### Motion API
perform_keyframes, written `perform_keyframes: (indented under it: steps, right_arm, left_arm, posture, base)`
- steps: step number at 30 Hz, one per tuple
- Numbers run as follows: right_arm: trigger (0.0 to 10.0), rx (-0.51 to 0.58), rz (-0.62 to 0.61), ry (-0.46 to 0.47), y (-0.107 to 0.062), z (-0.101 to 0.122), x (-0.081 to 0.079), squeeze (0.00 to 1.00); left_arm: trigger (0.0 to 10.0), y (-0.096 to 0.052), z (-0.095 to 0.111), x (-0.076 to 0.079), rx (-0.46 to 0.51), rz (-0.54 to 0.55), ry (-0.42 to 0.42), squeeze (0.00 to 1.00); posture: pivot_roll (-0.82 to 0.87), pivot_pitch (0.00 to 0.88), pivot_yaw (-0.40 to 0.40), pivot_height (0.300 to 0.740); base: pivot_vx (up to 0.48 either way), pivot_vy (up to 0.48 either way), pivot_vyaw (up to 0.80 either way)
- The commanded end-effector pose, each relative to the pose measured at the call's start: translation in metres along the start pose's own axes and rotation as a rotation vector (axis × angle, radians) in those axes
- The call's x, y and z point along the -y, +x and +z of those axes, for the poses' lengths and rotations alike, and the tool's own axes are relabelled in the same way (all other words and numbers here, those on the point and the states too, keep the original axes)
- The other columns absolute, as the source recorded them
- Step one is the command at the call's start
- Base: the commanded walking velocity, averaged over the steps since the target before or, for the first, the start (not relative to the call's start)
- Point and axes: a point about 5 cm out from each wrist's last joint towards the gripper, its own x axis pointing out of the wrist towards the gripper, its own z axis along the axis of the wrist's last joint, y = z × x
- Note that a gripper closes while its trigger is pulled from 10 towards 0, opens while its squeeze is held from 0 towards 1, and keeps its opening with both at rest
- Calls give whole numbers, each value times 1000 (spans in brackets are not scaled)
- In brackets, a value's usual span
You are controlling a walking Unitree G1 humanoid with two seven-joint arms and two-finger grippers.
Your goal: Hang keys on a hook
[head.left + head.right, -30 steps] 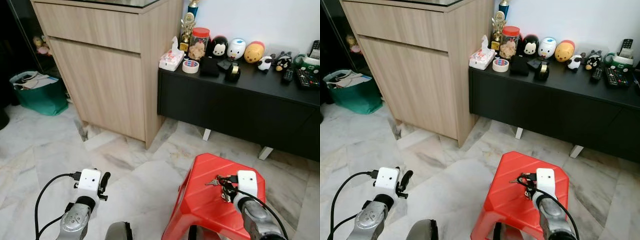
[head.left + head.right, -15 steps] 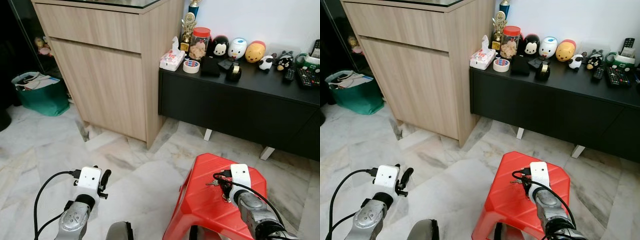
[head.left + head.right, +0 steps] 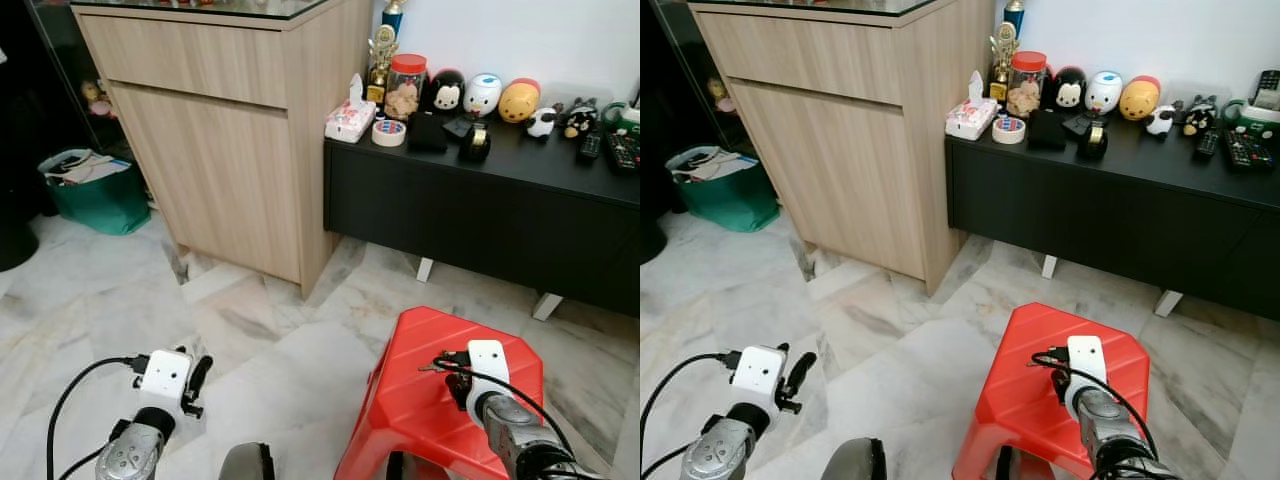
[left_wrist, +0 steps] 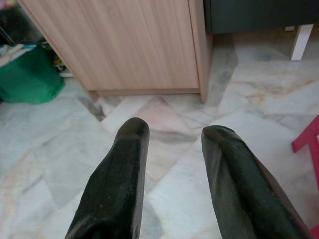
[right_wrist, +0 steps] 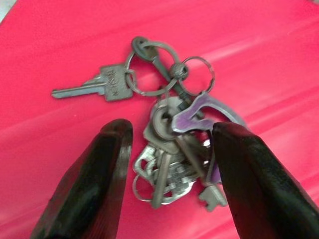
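Observation:
A bunch of metal keys (image 5: 172,149) on rings, with a purple clip, lies on the top of a red plastic stool (image 3: 410,410). My right gripper (image 5: 174,132) hovers just over the bunch, open, one black finger on each side of it. One key (image 5: 94,87) sticks out past the fingertips. In the head views the keys (image 3: 436,363) show at the tip of the right gripper (image 3: 452,372), near the stool's middle. My left gripper (image 4: 177,130) hangs low at the left over the marble floor, open and holding nothing.
A tall wooden cabinet (image 3: 220,130) stands ahead on the left. Beside it a low black sideboard (image 3: 480,210) carries toys, a jar and tape. A green bag (image 3: 90,190) sits on the floor at the far left. Marble floor (image 3: 290,350) lies between me and the furniture.
The head view has shifted a little. My right gripper has edged slightly over the keys on the stool. The left arm sits lower and further left in the picture.

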Motion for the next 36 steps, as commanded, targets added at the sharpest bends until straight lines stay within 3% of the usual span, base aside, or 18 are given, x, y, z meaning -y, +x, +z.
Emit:
perform_keyframes:
  steps: [1, 12, 20, 29, 36]
  right_arm:
    - [10000, -24, -14, 28, 0, -6, 2, 0]
    - [10000, -66, -32, 57, -1, -15, 2, 0]
    - [10000, -93, 18, 54, -3, -32, -9, 0]
    - [10000, -129, -5, 38, -9, -61, 2, 0]
    - [10000, -128, -2, 39, -14, -70, 5, 0]
  left_arm:
    - [10000, -3, 1, -5, -13, -2, 9, 0]
    - [10000, -5, 1, -10, -29, -5, 18, 0]
    - [10000, 2, 2, -9, -40, -10, 24, 0]
    - [10000, 12, 5, -6, -26, -5, 11, 0]
    - [10000, 17, 5, -5, -20, 9, 4, 0]
  posture:
    - [177, 0, 21, 602]
    - [179, 0, 44, 602]
    - [153, 0, 39, 602]
    - [121, 0, 19, 602]
    - [103, 0, 6, 602]
  base:
    - [0, 0, 0]
    - [0, 0, 0]
    - [0, 0, 0]
    - [0, 0, 0]
    - [0, 0, 0]
